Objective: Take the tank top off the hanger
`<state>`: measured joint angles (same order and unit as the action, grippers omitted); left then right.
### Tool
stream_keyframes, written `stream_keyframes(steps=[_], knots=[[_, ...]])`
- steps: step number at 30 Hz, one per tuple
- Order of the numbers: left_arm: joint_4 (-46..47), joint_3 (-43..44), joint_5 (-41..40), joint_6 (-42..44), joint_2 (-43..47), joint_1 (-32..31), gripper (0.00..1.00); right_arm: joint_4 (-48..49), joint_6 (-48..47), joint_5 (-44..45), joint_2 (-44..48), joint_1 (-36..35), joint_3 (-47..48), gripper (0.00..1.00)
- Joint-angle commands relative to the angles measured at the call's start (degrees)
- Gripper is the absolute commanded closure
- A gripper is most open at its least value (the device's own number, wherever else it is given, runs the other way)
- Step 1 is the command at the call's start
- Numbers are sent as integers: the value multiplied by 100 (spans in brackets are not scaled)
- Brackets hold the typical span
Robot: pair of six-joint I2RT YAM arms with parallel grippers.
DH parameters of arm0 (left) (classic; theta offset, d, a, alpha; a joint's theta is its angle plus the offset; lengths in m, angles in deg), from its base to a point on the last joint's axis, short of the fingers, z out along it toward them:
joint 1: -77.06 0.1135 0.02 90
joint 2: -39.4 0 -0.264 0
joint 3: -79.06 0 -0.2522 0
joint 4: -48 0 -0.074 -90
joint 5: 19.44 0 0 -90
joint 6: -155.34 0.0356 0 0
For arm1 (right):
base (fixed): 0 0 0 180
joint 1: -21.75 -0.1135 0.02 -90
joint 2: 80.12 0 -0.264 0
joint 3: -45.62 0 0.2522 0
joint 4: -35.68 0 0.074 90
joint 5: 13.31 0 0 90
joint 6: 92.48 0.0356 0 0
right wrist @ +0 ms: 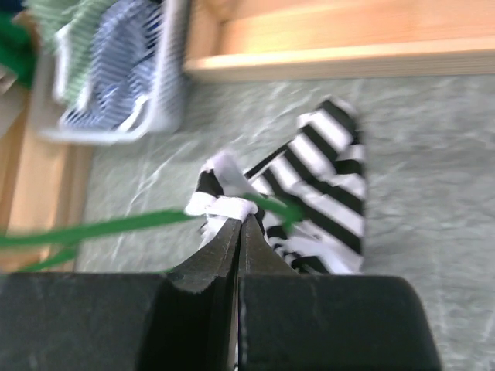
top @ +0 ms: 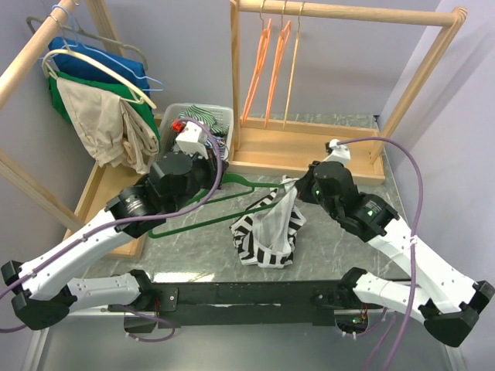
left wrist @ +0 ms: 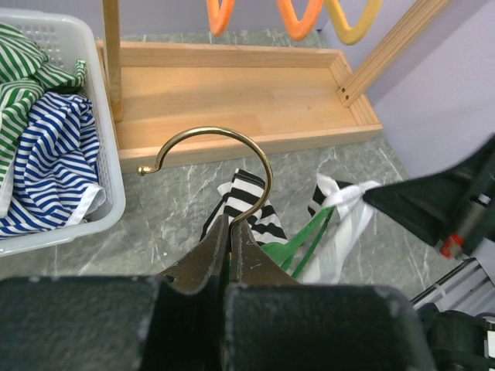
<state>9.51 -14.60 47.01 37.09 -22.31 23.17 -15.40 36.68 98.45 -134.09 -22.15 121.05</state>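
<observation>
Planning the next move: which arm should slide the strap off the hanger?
Right: the right hand grips the tank top by its strap on the green hanger; the left hand clamps the hook.

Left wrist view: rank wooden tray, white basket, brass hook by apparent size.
1. wooden tray
2. white basket, cropped by the frame, so unsure against the tray
3. brass hook, smallest though nearest the camera

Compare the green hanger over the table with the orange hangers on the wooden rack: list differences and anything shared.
Pose: the green hanger lies tilted low over the table, gripped below its gold hook by the left hand; the orange hangers hang upright from the rail. Load: the green hanger carries the striped tank top, whose white strap the right hand pinches; the orange hangers are bare. Shared: both are slim clothes hangers.
</observation>
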Motion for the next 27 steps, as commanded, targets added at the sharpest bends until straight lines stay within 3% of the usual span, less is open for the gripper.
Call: stream_keyframes(steps=[1, 9, 14, 16, 17, 19, 22, 27], knots=[[223, -15, 184, 197, 361, -17, 99, -56, 48, 39, 36, 513, -129, 100], [48, -130, -158, 293, 704, -16, 99, -65, 49, -206, 124, 830, -471, 100], [152, -182, -167, 434, 810, -16, 99, 400, -442, -1585, 203, 839, -761, 99], [205, -191, -141, 557, 819, -25, 99, 392, -514, -1902, 351, 839, -805, 60], [240, -174, -115, 610, 819, -25, 99, 453, -680, -1973, 466, 839, -884, 46], [302, -182, 173, 803, 810, -17, 99, 454, -786, -1904, 921, 839, -928, 31], [600, -340, 754, 1128, 880, -25, 99, 603, -1505, -2069, 1644, 848, -929, 19], [891, -542, 2053, 1445, 994, -25, 99, 402, -2175, -2781, 1469, 839, -587, 17]])
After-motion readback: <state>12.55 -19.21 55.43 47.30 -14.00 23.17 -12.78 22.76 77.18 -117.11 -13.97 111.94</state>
